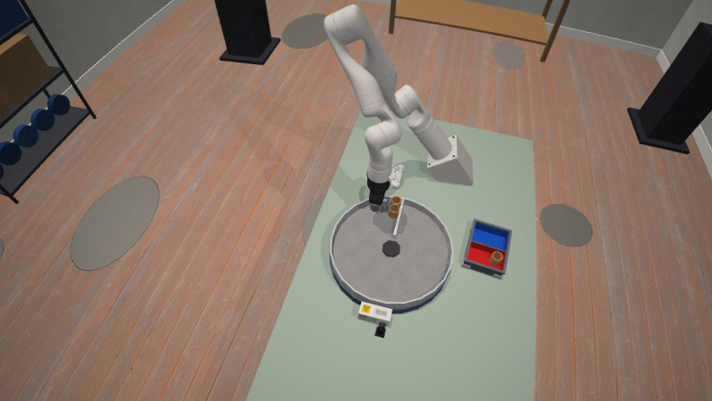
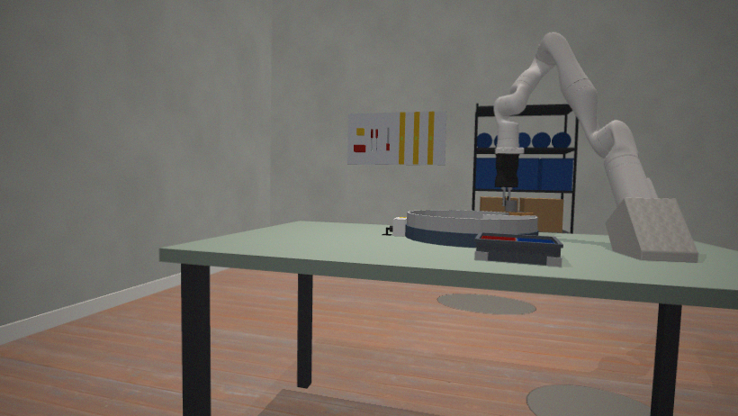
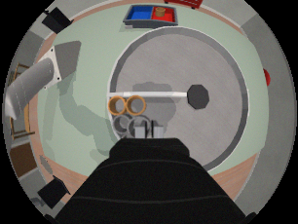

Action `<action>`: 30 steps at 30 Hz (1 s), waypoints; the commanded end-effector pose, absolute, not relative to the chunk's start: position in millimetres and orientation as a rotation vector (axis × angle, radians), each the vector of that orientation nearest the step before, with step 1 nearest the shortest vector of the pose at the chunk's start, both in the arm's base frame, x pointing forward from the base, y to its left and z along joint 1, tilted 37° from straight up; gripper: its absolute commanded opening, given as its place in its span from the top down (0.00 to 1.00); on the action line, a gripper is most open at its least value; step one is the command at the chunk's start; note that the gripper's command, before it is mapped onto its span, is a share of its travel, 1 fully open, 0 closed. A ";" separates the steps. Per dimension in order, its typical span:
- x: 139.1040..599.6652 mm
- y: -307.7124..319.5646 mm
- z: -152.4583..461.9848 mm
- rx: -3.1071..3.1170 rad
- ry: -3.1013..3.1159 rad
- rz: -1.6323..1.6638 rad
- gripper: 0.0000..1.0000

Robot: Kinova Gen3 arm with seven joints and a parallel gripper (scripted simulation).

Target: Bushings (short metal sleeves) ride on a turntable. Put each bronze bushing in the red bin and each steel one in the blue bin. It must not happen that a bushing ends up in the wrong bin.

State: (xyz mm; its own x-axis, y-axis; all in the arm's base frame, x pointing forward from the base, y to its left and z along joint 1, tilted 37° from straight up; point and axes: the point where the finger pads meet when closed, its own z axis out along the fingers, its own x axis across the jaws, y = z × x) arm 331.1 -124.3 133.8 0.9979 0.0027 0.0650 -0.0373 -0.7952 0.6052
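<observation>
The gripper (image 1: 376,204) (image 2: 506,204) (image 3: 149,126) hangs at about twelve o'clock of the turntable (image 1: 348,279) (image 2: 464,227) (image 3: 214,54), seen from the top, its fingers nearly closed and apparently pinching one wall of a steel bushing (image 1: 374,207) (image 2: 511,205) (image 3: 130,121), which looks raised to about rim height. A second steel bushing (image 3: 121,124) and two bronze bushings (image 1: 395,207) (image 3: 126,105) sit beside it near twelve, by the white bar (image 1: 398,222) (image 3: 155,93). Another bronze bushing (image 1: 496,256) (image 3: 160,12) is in the red bin (image 1: 477,255) (image 3: 170,17), out at three o'clock. The load should go to the blue bin (image 1: 491,238) (image 2: 537,239) (image 3: 140,12), adjoining the red one on its twelve-o'clock side. The likeliest failure is rotation or slip, since the hold seems one-sided and off-centre. Crossing too low could clip the bar, the rim or the neighbours and knock the load loose. Releasing too far toward six o'clock could drop steel over the divider into red, the one forbidden result; the bushing's offset from the fingertips makes that easier, so the aim should follow the bushing.
</observation>
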 end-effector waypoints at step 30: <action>331.3 -118.1 141.5 2.490 -0.023 0.085 1.00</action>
